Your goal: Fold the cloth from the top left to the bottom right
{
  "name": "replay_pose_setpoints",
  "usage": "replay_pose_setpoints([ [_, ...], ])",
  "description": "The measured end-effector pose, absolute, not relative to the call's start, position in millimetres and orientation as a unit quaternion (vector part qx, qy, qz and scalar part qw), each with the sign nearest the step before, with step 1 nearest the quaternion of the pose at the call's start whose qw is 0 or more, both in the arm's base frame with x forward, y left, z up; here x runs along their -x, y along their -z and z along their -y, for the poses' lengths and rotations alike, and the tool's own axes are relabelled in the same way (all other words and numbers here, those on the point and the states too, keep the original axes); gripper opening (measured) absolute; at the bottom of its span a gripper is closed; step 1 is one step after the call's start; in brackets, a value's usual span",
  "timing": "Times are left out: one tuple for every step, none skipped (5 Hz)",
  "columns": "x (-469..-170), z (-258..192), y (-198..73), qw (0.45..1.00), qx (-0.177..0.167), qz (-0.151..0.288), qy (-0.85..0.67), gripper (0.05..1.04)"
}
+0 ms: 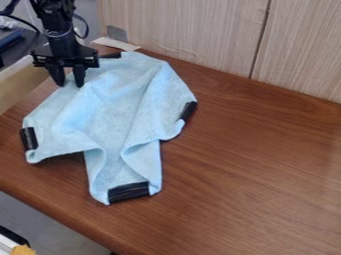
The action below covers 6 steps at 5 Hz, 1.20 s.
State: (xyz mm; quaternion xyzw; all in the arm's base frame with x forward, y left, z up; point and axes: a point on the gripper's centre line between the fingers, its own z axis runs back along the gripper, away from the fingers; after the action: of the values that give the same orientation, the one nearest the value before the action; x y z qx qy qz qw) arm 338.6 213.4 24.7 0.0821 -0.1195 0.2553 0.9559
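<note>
My black two-finger gripper hangs at the upper left of the frame with its fingers parted and, as far as I can tell, grasping nothing, right at the upper-left edge of the rumpled light-blue cloth. The cloth lies spread in loose ridges from the upper left to the lower middle of the brown wooden surface, its black-banded bottom end pointing down the frame. I judge I'm at the pick-up step: next I should lower onto that edge, pinch it, lift and carry it toward the lower right.
</note>
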Motion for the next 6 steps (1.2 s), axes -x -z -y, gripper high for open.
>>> replay_pose_setpoints([
  [-338,-213,-24,0.955,-0.082,0.12,-0.259,0.175],
  [-337,-213,-25,0.953,-0.083,0.123,-0.265,0.068],
  [-334,-216,-25,0.948,-0.072,0.121,-0.284,0.055],
  [-328,-224,-33,0.938,-0.056,0.121,-0.319,0.055],
  [-333,-222,-73,0.929,-0.053,0.166,-0.326,0.055],
  [-334,-207,-107,0.927,-0.042,0.201,-0.315,0.055],
])
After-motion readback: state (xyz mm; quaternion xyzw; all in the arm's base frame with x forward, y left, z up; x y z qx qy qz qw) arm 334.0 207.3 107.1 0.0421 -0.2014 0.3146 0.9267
